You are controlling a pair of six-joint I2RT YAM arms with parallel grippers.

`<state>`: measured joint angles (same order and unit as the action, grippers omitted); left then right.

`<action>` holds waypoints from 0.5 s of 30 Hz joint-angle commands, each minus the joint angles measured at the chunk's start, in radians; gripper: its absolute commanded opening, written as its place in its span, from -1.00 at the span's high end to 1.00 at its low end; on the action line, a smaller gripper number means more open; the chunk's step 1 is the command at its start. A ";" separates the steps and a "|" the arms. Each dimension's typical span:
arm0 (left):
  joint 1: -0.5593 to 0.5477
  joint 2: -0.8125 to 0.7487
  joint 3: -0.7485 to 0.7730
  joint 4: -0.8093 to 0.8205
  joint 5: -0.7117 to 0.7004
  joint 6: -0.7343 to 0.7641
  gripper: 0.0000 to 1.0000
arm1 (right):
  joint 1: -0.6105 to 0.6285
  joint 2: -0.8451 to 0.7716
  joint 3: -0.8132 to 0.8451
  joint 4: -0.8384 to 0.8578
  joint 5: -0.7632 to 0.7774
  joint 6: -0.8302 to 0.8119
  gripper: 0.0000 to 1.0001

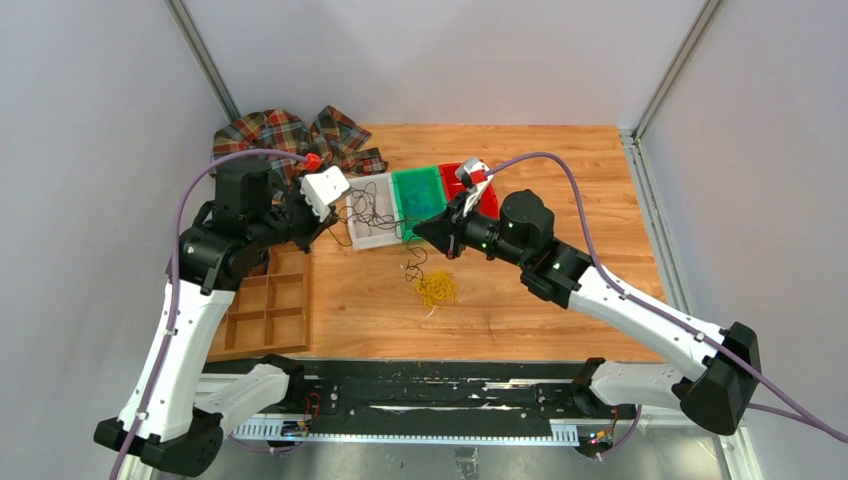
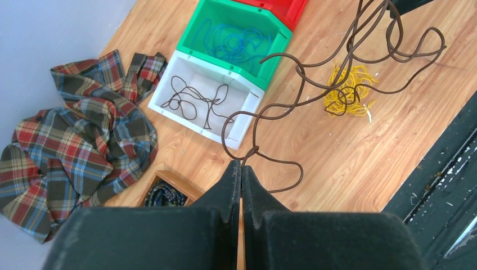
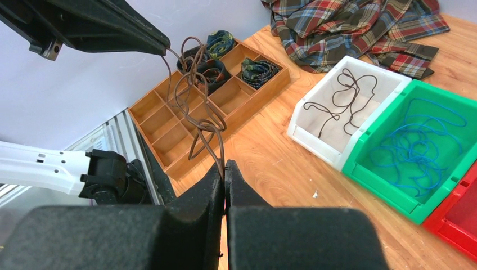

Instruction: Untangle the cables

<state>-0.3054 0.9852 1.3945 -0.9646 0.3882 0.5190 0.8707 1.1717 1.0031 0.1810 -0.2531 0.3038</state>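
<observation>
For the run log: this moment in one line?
left end effector: shut on brown cable | right end effector: same cable | yellow cable: loose on table

Wooden worktop (image 1: 560, 200). Far left corner: crumpled plaid cloth (image 1: 290, 135). Mid-back, side by side in a row: white bin (image 3: 315, 140), green bin (image 3: 388, 194), red bin (image 3: 455, 225). Near left: divided wooden tray (image 1: 268, 312). Centre: yellow cable bunch (image 1: 437, 289) lying loose. A dark cable strand (image 1: 415, 262) hangs over it, possibly grazing the wood.

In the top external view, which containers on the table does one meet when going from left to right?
wooden divided tray → white bin → green bin → red bin
</observation>
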 commanded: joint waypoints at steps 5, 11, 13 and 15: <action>-0.003 -0.023 -0.025 0.024 0.000 0.019 0.99 | -0.054 -0.020 0.036 0.005 -0.052 0.071 0.99; -0.003 -0.029 -0.037 0.024 0.003 0.021 0.99 | -0.067 -0.033 0.043 -0.002 -0.066 0.078 0.99; -0.003 -0.034 -0.043 0.023 -0.003 0.026 0.90 | -0.070 -0.032 0.051 -0.008 -0.076 0.078 0.99; -0.003 -0.042 -0.050 0.024 -0.004 0.035 0.70 | -0.071 -0.027 0.058 -0.011 -0.087 0.078 0.99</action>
<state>-0.3054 0.9691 1.3605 -0.9573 0.3885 0.5346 0.8165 1.1648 1.0088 0.1738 -0.3042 0.3702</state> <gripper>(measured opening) 0.092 0.012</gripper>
